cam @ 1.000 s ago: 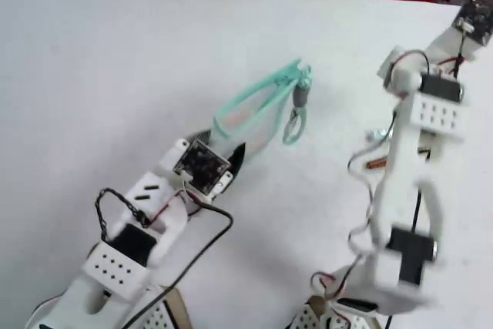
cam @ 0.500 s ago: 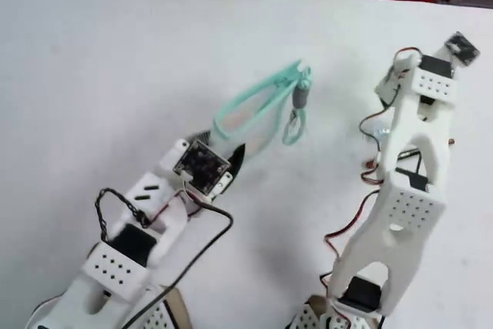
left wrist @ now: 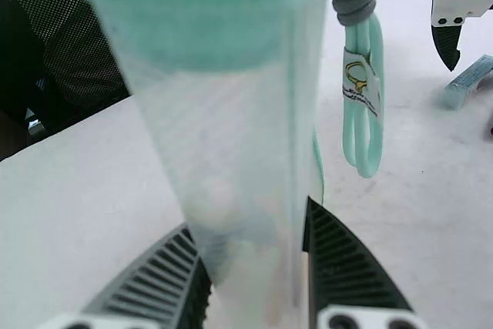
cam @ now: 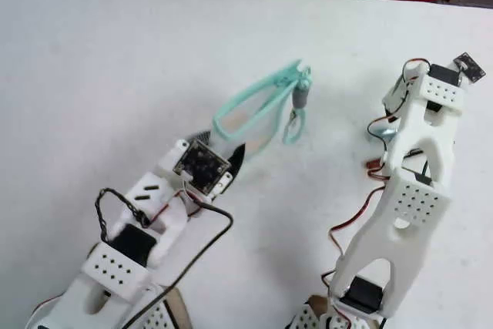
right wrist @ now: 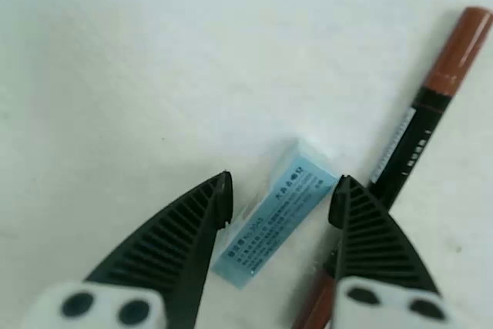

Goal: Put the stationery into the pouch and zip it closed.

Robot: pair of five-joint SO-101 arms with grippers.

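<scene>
Left pincer [left wrist: 250, 240] is clamped on one end of a mint-green, see-through pouch [left wrist: 223, 113], which is held near the middle of the white desk [cam: 115, 52]. A looped zip cord [left wrist: 362, 113] is seen hanging at the pouch's far end. What is inside the pouch cannot be told. The right pincer [right wrist: 281, 186] is spread wide over a pale blue eraser [right wrist: 269, 221] that lies on the desk, one finger at each side. A brown-and-black pencil [right wrist: 416, 129] is laid just beside the eraser. One pouch, one eraser and one pencil are counted; eraser and pencil are both outside the pouch.

Part of the pen [right wrist: 431, 105] behind the right hand [right wrist: 281, 186]; pouch [left wrist: 231, 113] blurred, edge-cropped.
</scene>
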